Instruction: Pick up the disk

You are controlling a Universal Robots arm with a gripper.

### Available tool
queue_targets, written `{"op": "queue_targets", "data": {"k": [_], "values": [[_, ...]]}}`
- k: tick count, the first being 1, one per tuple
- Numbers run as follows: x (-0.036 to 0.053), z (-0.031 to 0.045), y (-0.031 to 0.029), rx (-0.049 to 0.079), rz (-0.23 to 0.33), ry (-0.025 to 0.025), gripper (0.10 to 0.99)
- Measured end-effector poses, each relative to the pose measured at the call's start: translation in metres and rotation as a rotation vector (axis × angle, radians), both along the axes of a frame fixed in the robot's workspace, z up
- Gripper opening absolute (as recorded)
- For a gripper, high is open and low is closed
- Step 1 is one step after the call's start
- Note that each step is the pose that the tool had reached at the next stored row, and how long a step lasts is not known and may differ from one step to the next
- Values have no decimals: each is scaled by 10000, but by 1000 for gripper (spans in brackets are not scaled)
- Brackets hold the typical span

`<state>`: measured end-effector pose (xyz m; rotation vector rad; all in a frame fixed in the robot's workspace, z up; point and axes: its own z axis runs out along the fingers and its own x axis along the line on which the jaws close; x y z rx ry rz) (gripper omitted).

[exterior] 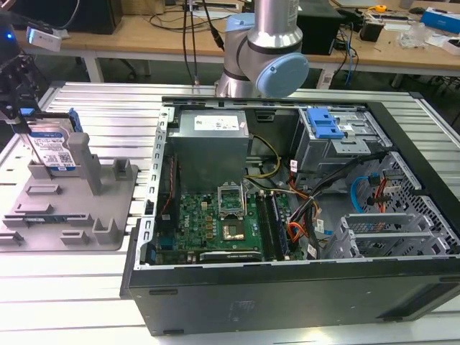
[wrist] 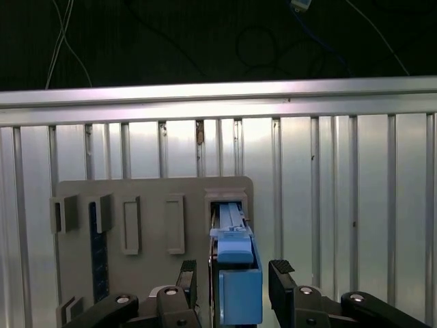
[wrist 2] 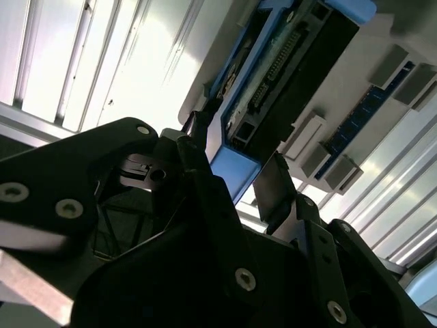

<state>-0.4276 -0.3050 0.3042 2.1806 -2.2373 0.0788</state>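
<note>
Disk [exterior: 56,149] lower corner hidden behind grey fixture post [exterior: 88,164], tool [exterior: 25,126] cut off by exterior view's left edge

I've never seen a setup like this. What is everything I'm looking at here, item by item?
disk: one, silver with blue side rails and a white-and-blue label, standing upright in the grey fixture at the exterior view's left.
grey fixture: one, grey, on the table.
computer case: one, black, open, lying on the table.
circuit board: one, green, inside the case.
blue bracket: one, blue, in the case's far part.
table: one, silver slatted metal.
robot arm: one, silver with a pale blue cap, behind the case.
gripper: one, black, fingers open on either side of the disk.
</note>
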Motion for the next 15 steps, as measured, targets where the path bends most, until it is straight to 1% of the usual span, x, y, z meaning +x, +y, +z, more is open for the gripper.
{"op": "queue_targets", "data": {"k": [3, 4, 5, 15], "values": [[0, -8, 0, 0, 0, 0, 541], [0, -10, 0, 0, 0, -1, 525], [0, -12, 0, 0, 0, -1, 392], [0, -30, 0, 0, 0, -1, 392]]}}
